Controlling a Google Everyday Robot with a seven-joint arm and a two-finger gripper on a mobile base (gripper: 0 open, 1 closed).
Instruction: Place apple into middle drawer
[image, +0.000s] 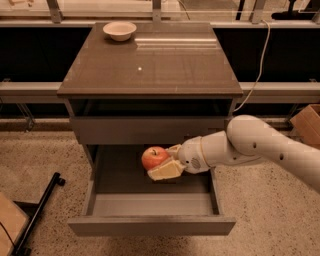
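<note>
Claw (161, 161) clamped on apple (154, 157), over open middle drawer (150, 204)

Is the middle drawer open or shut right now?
Open. The middle drawer is pulled out, grey floor and side walls exposed. The gripper, shut on the apple, is over its floor.

Red apple (154, 157) gripped by the tool (165, 160) above the floor of the open grey middle drawer (150, 205)
</note>
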